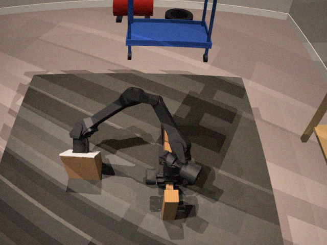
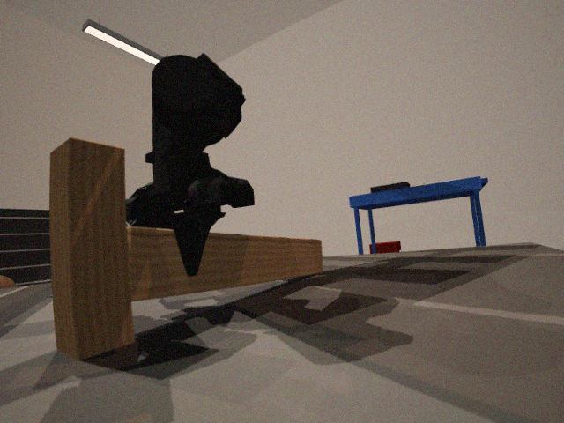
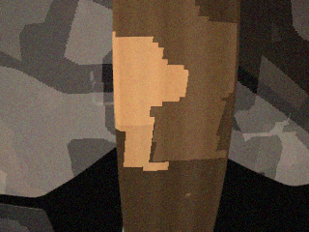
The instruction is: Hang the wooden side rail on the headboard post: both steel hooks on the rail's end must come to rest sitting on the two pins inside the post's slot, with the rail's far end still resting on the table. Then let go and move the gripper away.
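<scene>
One rail (image 1: pixel 165 142) shows from above, its long axis running away from the camera toward the far side of the desk (image 1: pixel 237 158), most of its length hidden under the arm (image 1: pixel 113 107). One post (image 1: pixel 169 202) stands at its near end, seen top-on as a pale wooden block. The gripper (image 1: pixel 168 180) sits over the rail just behind the post, its fingers clamped across the rail's width. One arm rises from a white-topped wooden block (image 1: pixel 82 164) at the desk's left. Beyond the desk stand one blue cart (image 1: pixel 168 43), one red cylinder (image 1: pixel 121 7) and one black tyre (image 1: pixel 179 14); part of a wooden frame (image 1: pixel 314 121) shows at the right edge.

From the low side view, the post (image 2: pixel 88 250) stands upright at the left. The rail (image 2: pixel 255 262) lies on its narrow edge, stretching rightward from the post, with its far end down at the desk (image 2: pixel 410 328). Whether the hooks sit on the pins cannot be told; the joint is hidden behind the post. One dark finger (image 2: pixel 193 246) hangs down over the rail's near face, just beside the post, the gripper (image 2: pixel 191 213) closed on the rail from above. The cart (image 2: pixel 419 193) stands in the background.

Looking down from the wrist, the rail (image 3: pixel 174 123) fills the middle, running top to bottom, patched with light and shadow, over the desk (image 3: pixel 45 123). The fingers themselves show dark at the bottom, one on each side of the rail.
</scene>
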